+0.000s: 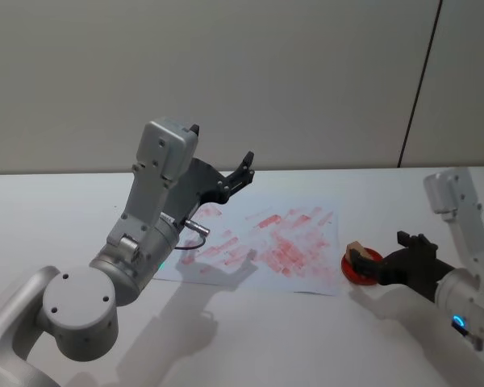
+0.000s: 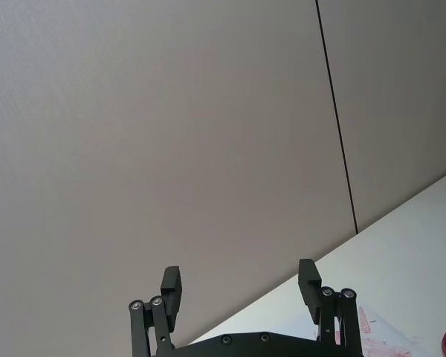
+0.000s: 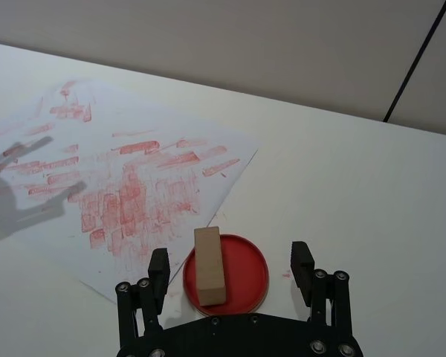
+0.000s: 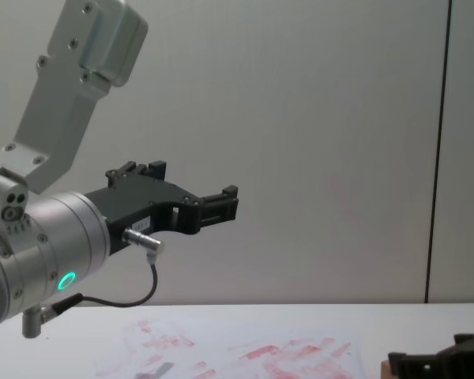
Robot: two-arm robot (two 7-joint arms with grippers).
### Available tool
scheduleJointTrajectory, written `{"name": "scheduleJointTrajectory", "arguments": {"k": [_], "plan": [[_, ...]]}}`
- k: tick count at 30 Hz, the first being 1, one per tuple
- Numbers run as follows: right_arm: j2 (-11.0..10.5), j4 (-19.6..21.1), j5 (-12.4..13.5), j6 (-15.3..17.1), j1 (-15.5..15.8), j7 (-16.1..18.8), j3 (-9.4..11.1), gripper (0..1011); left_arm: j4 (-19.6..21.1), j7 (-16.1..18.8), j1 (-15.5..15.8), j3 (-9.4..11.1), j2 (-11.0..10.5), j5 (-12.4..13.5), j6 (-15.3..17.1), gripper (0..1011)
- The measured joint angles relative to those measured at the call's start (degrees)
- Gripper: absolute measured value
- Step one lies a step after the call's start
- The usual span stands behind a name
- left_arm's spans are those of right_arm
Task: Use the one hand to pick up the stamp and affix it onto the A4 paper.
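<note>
Low in the lower right of the head view, the right end effector (image 3: 230,259) is spread wide and grips nothing. The stamp (image 1: 356,251) stands on a red ink pad (image 3: 245,279), probably so it stays inked. The pad sits just beside the edge of the A4 paper (image 1: 306,234). The stamp is between the open fingers, nearer one of them. The left end effector (image 2: 238,277), also open, hangs parked at centre-left, high above the desk (image 1: 250,339).

The location is a robotics laboratory or test cell. Indicators: a plain white flat tabletop (image 1: 258,347) as work surface; smooth grey-beige wall panels (image 1: 226,64) joined at a thin dark vertical seam (image 1: 420,85); two silver-grey jointed robot arms, the left arm (image 1: 145,218) with a green-lit ring (image 4: 65,280), the right arm (image 1: 472,242) with a blue-lit ring (image 1: 459,323); a white paper sheet (image 1: 306,234) bearing many red rectangular stamp prints.
</note>
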State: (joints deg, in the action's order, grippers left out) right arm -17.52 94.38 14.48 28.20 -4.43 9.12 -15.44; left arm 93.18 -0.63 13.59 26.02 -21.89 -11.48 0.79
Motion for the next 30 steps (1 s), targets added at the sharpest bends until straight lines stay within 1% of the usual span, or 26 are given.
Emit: {"name": "scheduleJointTrajectory", "arguments": {"k": [5, 12, 28, 29, 30], "plan": [[1.26, -2.09, -1.31, 0.55, -1.38, 0.07, -0.70, 1001, 0.00, 0.00, 0.00, 0.00, 0.00, 0.00, 0.00, 1001], [2.42, -4.16, -2.84, 0.95, -2.74, 0.53, -1.34, 1001, 0.00, 0.00, 0.00, 0.00, 0.00, 0.00, 0.00, 1001], [3.72, -7.23, -5.63, 1.27, -4.56, 2.12, -2.29, 1001, 0.00, 0.00, 0.00, 0.00, 0.00, 0.00, 0.00, 1001], [3.85, -7.51, -5.91, 1.24, -4.73, 2.32, -2.37, 970, 0.00, 0.00, 0.00, 0.00, 0.00, 0.00, 0.00, 1002], [3.85, -7.51, -5.91, 1.24, -4.73, 2.32, -2.37, 960, 0.00, 0.00, 0.00, 0.00, 0.00, 0.00, 0.00, 1002]]}}
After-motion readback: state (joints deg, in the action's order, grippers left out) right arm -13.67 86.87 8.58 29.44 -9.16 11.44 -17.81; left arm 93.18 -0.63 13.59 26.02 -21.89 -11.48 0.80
